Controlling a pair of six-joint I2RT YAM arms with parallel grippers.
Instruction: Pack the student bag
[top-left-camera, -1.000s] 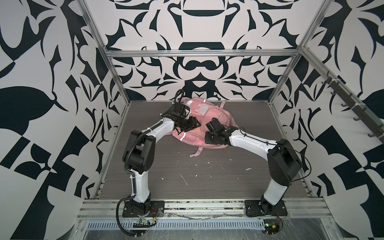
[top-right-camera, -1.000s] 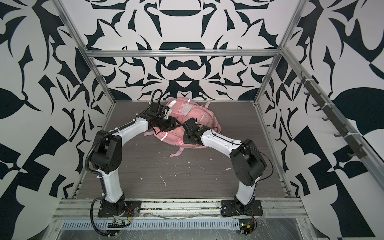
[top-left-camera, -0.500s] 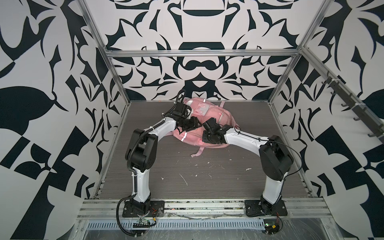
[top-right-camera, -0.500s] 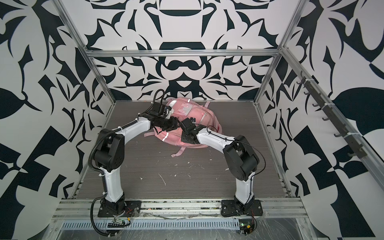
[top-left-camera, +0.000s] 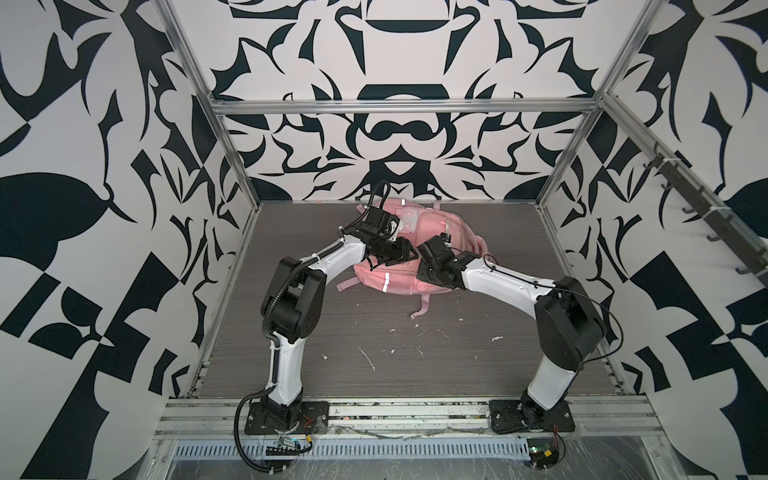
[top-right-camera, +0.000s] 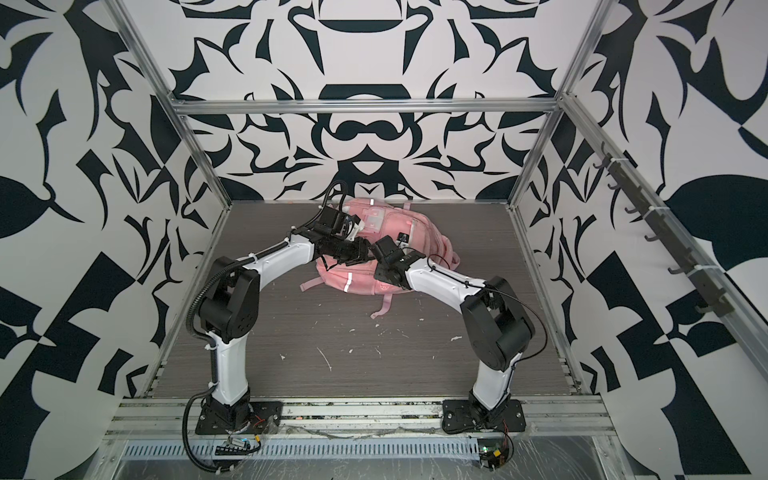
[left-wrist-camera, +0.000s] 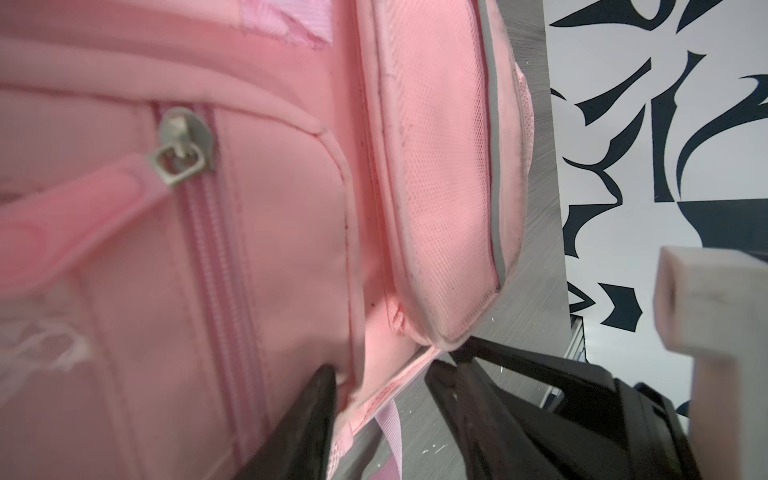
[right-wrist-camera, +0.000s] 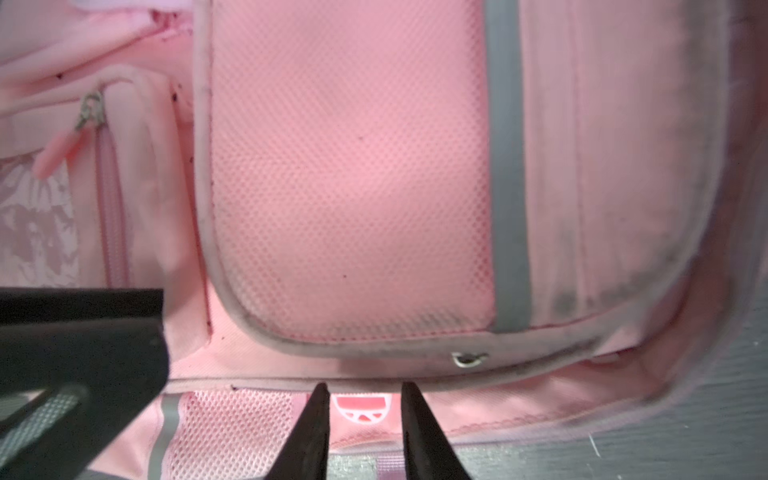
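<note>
A robot lab cell: an aluminium frame (top-left-camera: 399, 108) boxes in a grey worktop (top-left-camera: 457, 365), with walls (top-left-camera: 104, 124) covered in a bold black-and-white pattern. Two arms (top-left-camera: 286, 365) are bolted to a metal rail (top-left-camera: 407, 419) at the front, loose cables (top-left-camera: 236, 432) and small circuit boards (top-left-camera: 543, 457) beside them.

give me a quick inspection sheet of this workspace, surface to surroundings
surface: dark wood-grain tabletop.
job's things: student bag lying at the back middle, straps trailing forward; nothing else to pack seen.
clutter: white flecks scattered in front of the bag.
grippers: left gripper jaws apart astride the bag's edge, grip unclear; right gripper open over the bag, holding nothing.
cables: black cable loop above the left wrist, hose at the left base; neither seen snagged.
surroundings: patterned walls, aluminium frame, hook rail on the right wall.
</note>
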